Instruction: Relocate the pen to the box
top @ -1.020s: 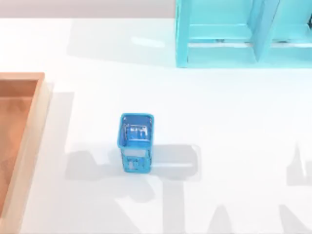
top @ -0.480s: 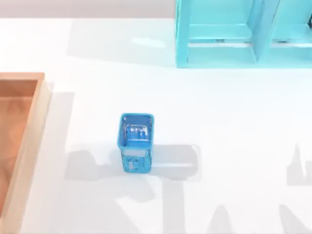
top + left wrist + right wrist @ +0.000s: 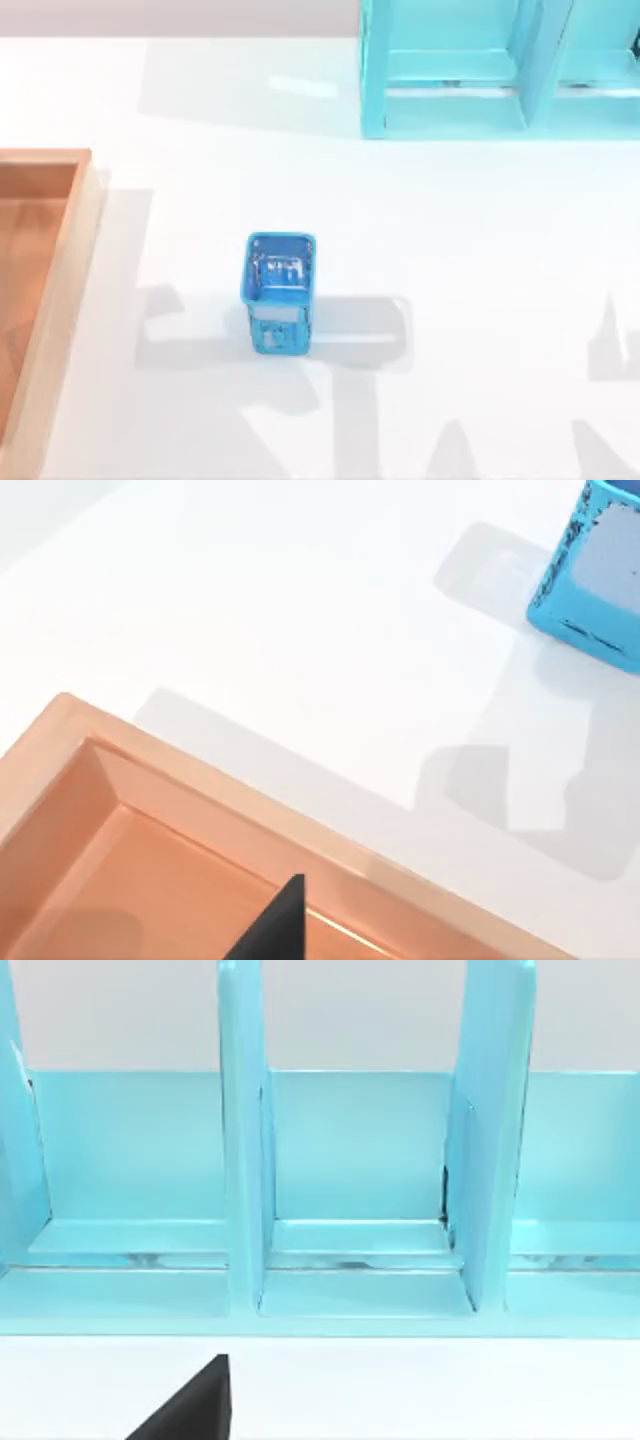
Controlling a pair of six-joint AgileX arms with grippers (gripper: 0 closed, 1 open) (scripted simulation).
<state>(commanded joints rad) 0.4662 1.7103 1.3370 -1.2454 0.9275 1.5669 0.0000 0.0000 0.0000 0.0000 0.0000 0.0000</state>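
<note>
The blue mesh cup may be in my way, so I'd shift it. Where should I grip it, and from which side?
Probably from above: the blue mesh cup stands upright on the table with its open mouth up, so a pinch across one straight rim wall, inside and out, should hold.

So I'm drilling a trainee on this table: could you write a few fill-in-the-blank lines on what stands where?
1. The box lies at the table's ____ edge in the top view.
2. The cup is coloured ____.
3. The shelf stands at the table's far ____ side.
4. The cup stands ____ the box, not in it.

Missing words: left; blue; right; outside
</note>
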